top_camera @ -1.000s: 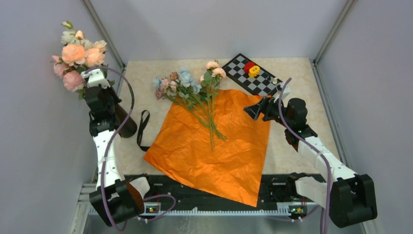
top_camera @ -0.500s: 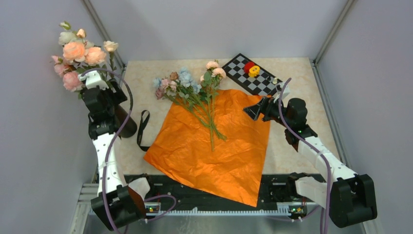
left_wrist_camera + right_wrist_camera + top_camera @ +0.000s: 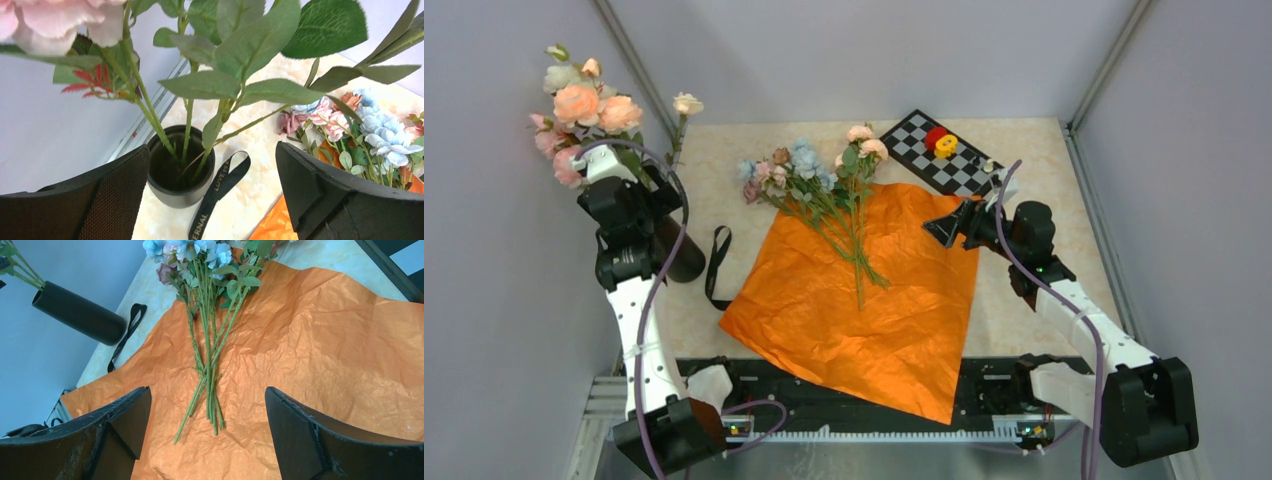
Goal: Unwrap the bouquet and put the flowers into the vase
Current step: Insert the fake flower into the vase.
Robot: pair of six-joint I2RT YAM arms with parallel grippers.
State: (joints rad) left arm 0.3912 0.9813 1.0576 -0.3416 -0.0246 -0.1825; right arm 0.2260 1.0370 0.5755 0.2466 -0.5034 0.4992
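On crinkled orange paper [image 3: 894, 320], loose pastel flowers [image 3: 816, 183], thin green-leaved stems.

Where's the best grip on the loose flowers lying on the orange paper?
Lower bare stems, where they bunch together near the cut ends. Come straight down from above, right pincer spanning across the bundle: the flowers lie flat on the paper, blooms fanned wide.
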